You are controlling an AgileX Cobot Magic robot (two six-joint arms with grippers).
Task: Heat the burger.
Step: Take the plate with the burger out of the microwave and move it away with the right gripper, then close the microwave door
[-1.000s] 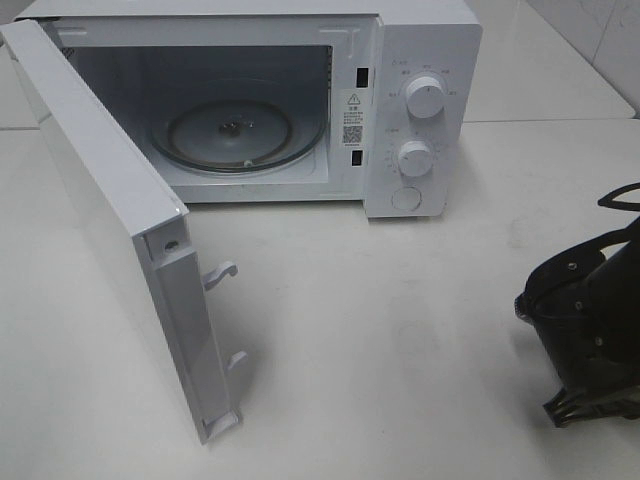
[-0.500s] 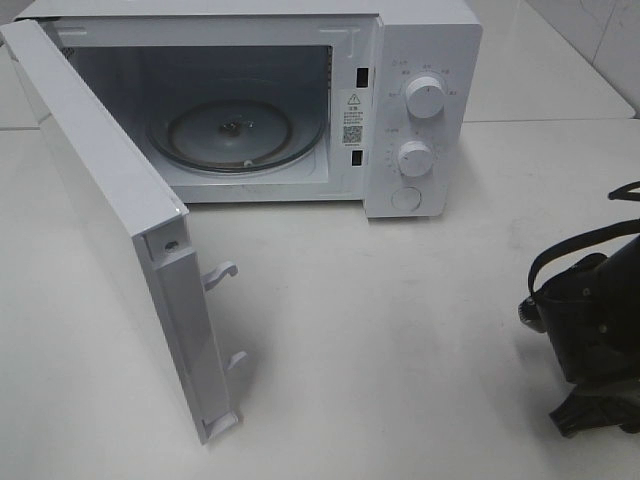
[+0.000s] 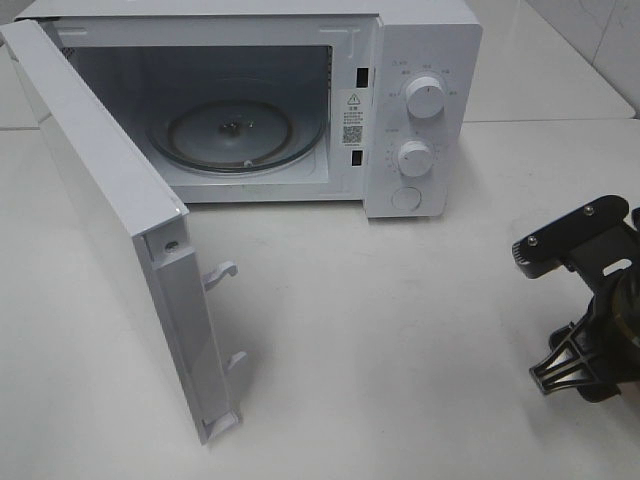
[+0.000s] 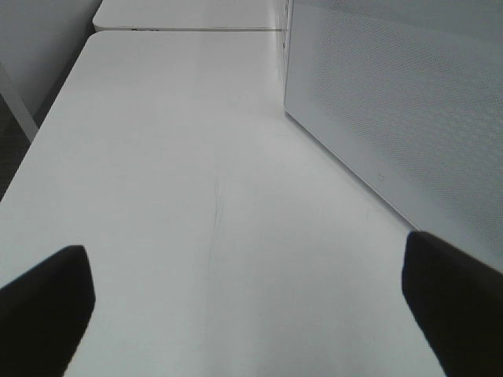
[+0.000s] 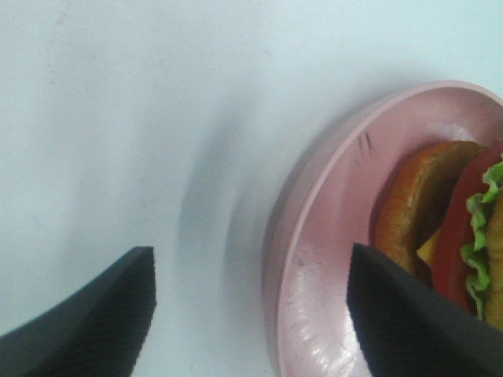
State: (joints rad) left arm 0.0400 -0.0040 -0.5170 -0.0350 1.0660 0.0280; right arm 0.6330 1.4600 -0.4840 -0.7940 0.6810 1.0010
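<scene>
In the right wrist view the burger (image 5: pixel 448 228) lies tipped on its side on a pink plate (image 5: pixel 314 259), showing brown bun, a red layer and green lettuce. My right gripper (image 5: pixel 251 314) is open and straddles the plate's rim: one finger is over the plate beside the burger, the other over the bare table. In the high view that arm (image 3: pixel 585 310) is at the right edge, and only a sliver of the plate shows there, the burger being out of sight. My left gripper (image 4: pixel 244 314) is wide open over the table with nothing between its fingers.
A white microwave (image 3: pixel 420 100) stands at the back with its door (image 3: pixel 110 200) swung wide open to the left. A glass turntable (image 3: pixel 235 135) lies inside. In the left wrist view the door's perforated panel (image 4: pixel 393 102) stands close beside my left gripper.
My right gripper has opened wider. The right arm's wrist has shifted and turned at the right edge, and its bracket now shows. The microwave has not moved.
</scene>
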